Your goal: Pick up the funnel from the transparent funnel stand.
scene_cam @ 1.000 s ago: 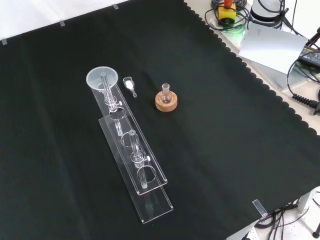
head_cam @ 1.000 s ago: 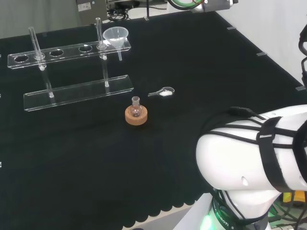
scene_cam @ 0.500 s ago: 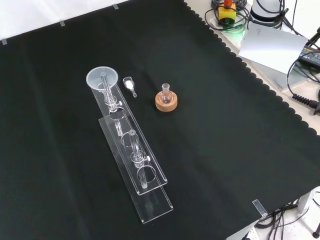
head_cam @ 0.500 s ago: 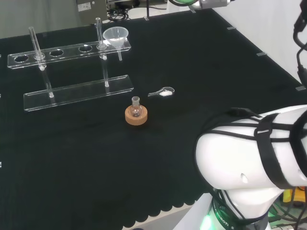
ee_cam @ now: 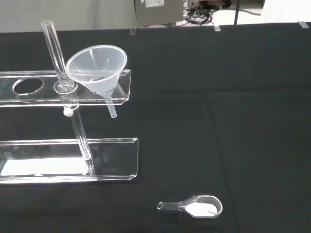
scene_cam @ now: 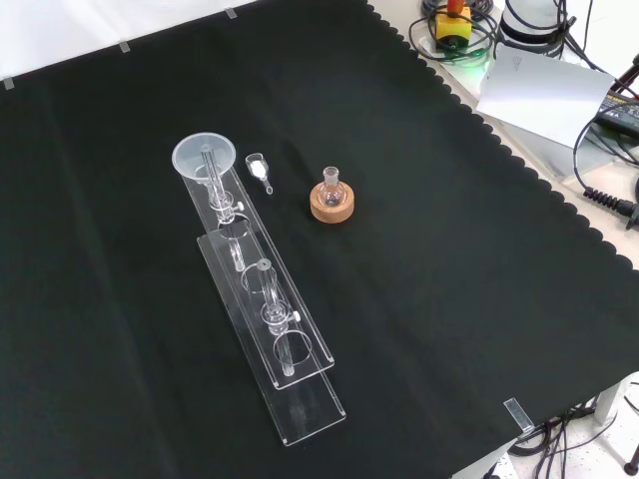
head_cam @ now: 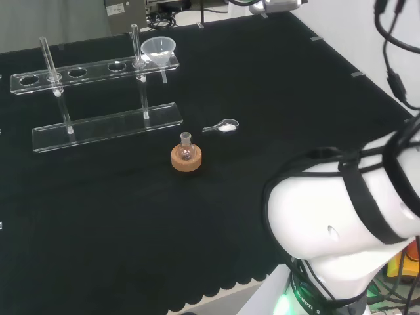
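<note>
Spread across the bench: a black cloth (scene_cam: 419, 299) with a scalloped edge. Largest upon it, a clear plastic funnel stand (head_cam: 105, 121) built of a flat base plate, two upright clear rods and an upper shelf pierced with round holes. Seated in the end hole of that shelf, at the right end in the head view and the upper end in the front view: a clear cone-shaped plastic funnel (head_cam: 158, 47), (scene_cam: 204, 156), (ee_cam: 96, 68), mouth up and tilted a little, stem poking down through the shelf, nothing to be seen inside the cone. Other shelf holes open, nothing in them. Near the stand's funnel end, on the cloth beside the base plate: a small round-bottomed clear glass flask (head_cam: 186, 149), (scene_cam: 332, 188), upright in a round cork ring stand (head_cam: 186, 159), (scene_cam: 331, 204); contents of the flask not to be made out. Between the flask and the stand's funnel end in the front view, smallest of all: a clear plastic scoop (head_cam: 222, 126), (scene_cam: 259, 170), (ee_cam: 194, 207) lying flat, a little white powder in its bowl. State of the hand: cannot tell.
</note>
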